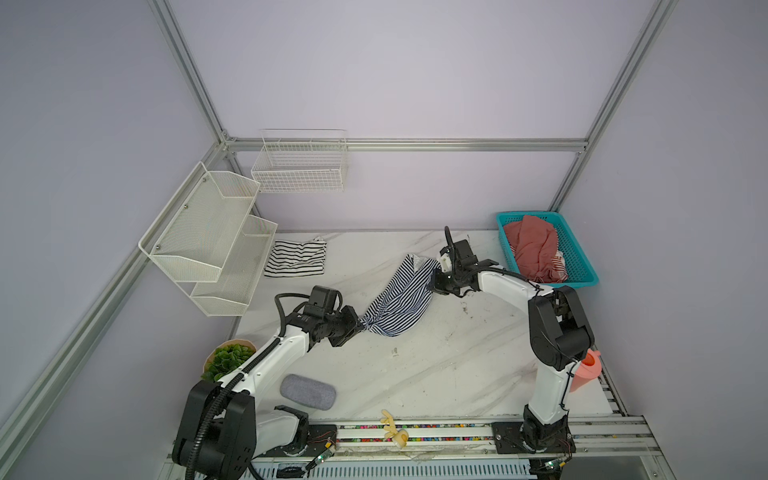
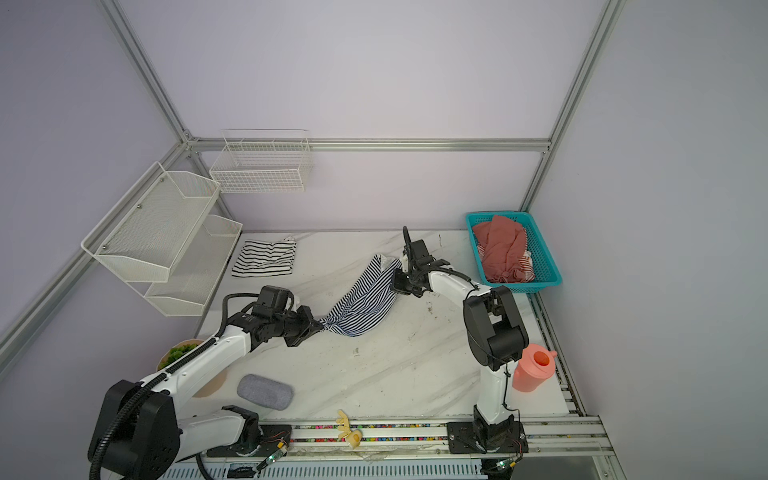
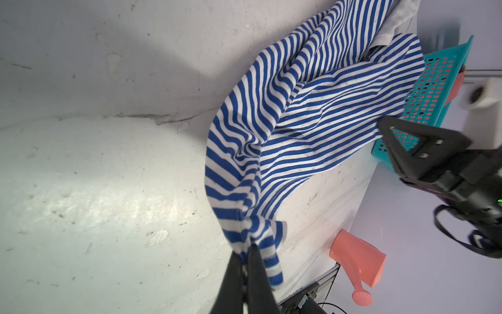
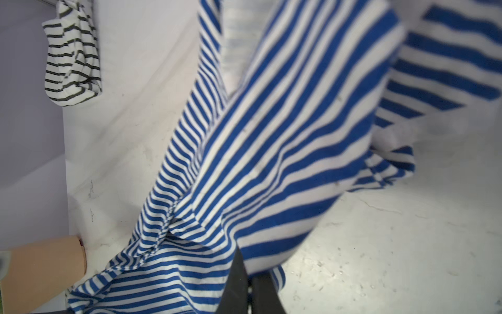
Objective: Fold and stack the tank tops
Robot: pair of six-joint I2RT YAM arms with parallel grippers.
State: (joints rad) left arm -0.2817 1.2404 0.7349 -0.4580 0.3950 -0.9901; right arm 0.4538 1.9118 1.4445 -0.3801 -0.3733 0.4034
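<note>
The navy-and-white striped tank top (image 1: 399, 299) (image 2: 365, 303) hangs stretched between my two grippers over the middle of the marble table. My left gripper (image 1: 362, 326) (image 3: 248, 252) is shut on a bunched corner at its near left end. At its far right edge my right gripper (image 1: 432, 282) (image 4: 250, 274) is shut on the cloth, which drapes over its fingers. The cloth sags toward the table between the two grips. The white tank top with black stripes (image 1: 296, 257) (image 2: 264, 258) (image 4: 72, 54) lies folded at the back left of the table.
A teal basket (image 1: 579, 253) with reddish cloth stands at the back right. A pink watering can (image 1: 588, 368) sits by the right arm's base. A grey pad (image 1: 307, 391) and a potted plant (image 1: 227, 359) lie front left. White mesh shelves (image 1: 208, 237) hang on the left wall.
</note>
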